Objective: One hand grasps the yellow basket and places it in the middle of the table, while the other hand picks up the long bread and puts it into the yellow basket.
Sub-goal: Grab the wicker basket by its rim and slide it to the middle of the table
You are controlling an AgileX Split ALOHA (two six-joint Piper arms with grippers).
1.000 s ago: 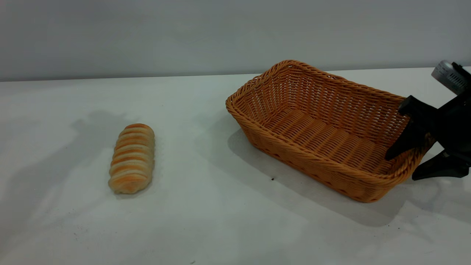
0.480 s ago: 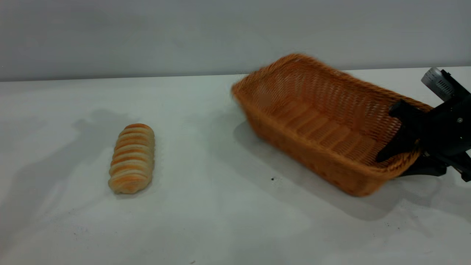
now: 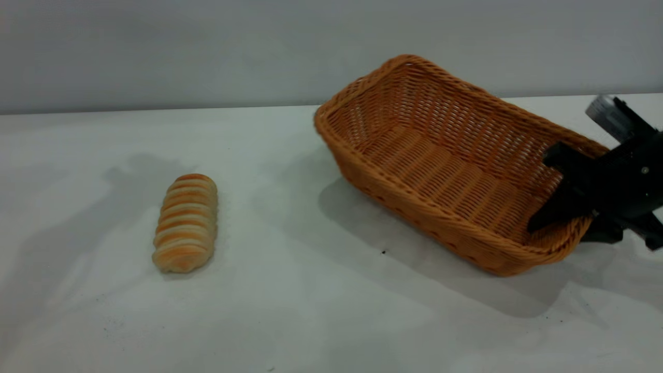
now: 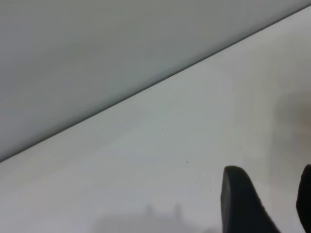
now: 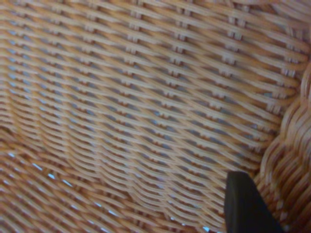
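The yellow basket (image 3: 414,220) is tilted on the right half of the table (image 3: 290,311), its left end raised and its near right corner low. My right gripper (image 3: 564,233) is shut on the basket's right end wall, one finger inside and one outside. In the right wrist view the woven wall (image 5: 146,107) fills the picture, with one black finger (image 5: 245,204) against it beside the braided rim (image 5: 291,160). The long bread (image 3: 185,223) lies flat on the left of the table, far from both grippers. My left gripper (image 4: 272,194) hangs open over bare tabletop, holding nothing.
A grey wall (image 3: 207,52) runs behind the table's back edge. White tabletop stretches between the bread and the basket and along the front. The left arm does not show in the exterior view.
The right gripper has closed on the basket's end wall and tipped it; the basket's left end rose and swung slightly left. The bread has not moved.
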